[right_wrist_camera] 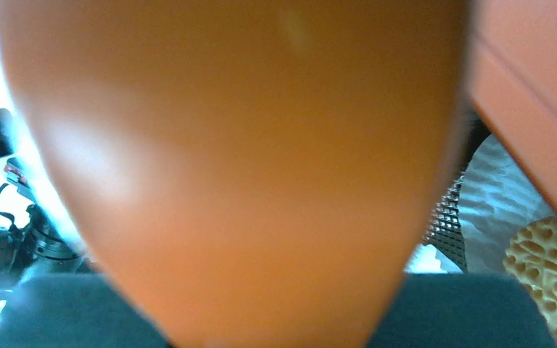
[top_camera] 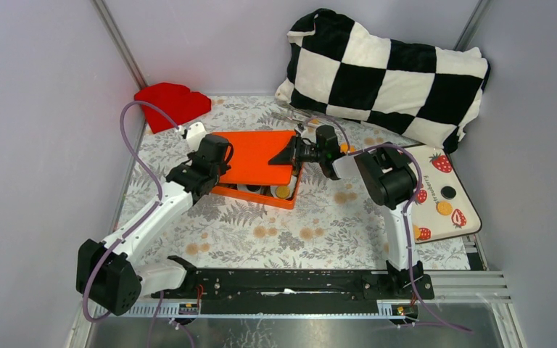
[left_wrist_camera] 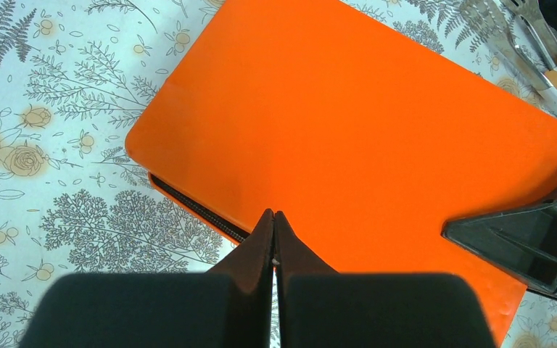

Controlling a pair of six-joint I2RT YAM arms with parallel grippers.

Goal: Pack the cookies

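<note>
Mid-table, on the floral tablecloth [top_camera: 319,239]: orange box [top_camera: 265,201] with its orange lid [left_wrist_camera: 362,123] lying over most of it. The near strip is uncovered.

- Left gripper [left_wrist_camera: 273,217]: fingers pressed flat together, nothing between them. Tips sit over the lid's near-left edge; can't tell if they touch it.
- Right gripper [top_camera: 294,152]: clamped on the lid's right edge. Left wrist view shows one black finger [left_wrist_camera: 529,243] lying on top of the lid. Right wrist view is mostly filled by blurred orange lid between the fingers.
- Cookies: one golden cookie [top_camera: 283,191] shows in the exposed strip of the box, next to a white paper cup [top_camera: 252,190]. Right wrist view catches the same spot, with an embossed biscuit and pleated paper under the lid edge.
- More cookies lie well to the right on the strawberry-print tray [top_camera: 468,199]: a black one [top_camera: 448,192] and a golden one [top_camera: 444,208].
- Metal tongs [left_wrist_camera: 529,36] lie just beyond the lid's far corner.
- Back of the table: red cloth [top_camera: 170,104] on the left, checkered pillow [top_camera: 384,72] on the right.
</note>
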